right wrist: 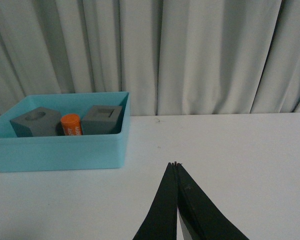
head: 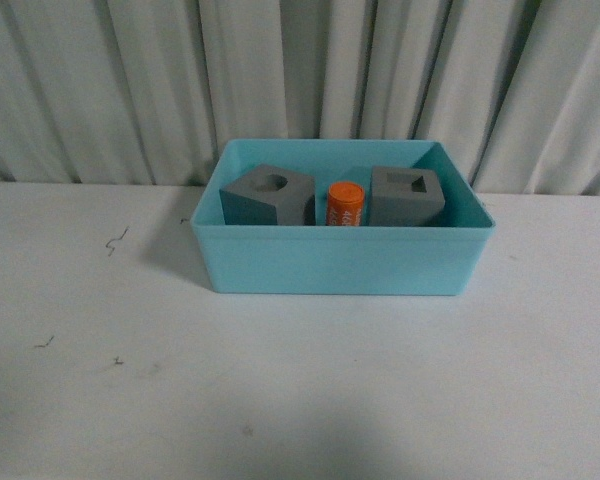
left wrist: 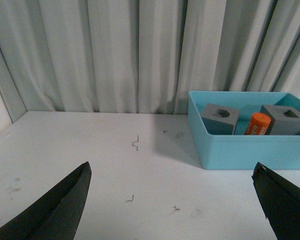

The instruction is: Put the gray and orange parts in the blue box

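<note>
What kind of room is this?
Probably a robot test bench, not a home: a plain white table, a pale curtain behind it, and one blue box holding gray cubes and an orange cylinder.

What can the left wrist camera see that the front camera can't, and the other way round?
Only the left wrist view shows the left tool, its two dark fingers spread wide over the table. Only the front view shows the whole blue box head-on, with no arm in sight. Both show the box holding the round-hole cube, the orange cylinder and the square-hole cube, with the curtain behind.
</note>
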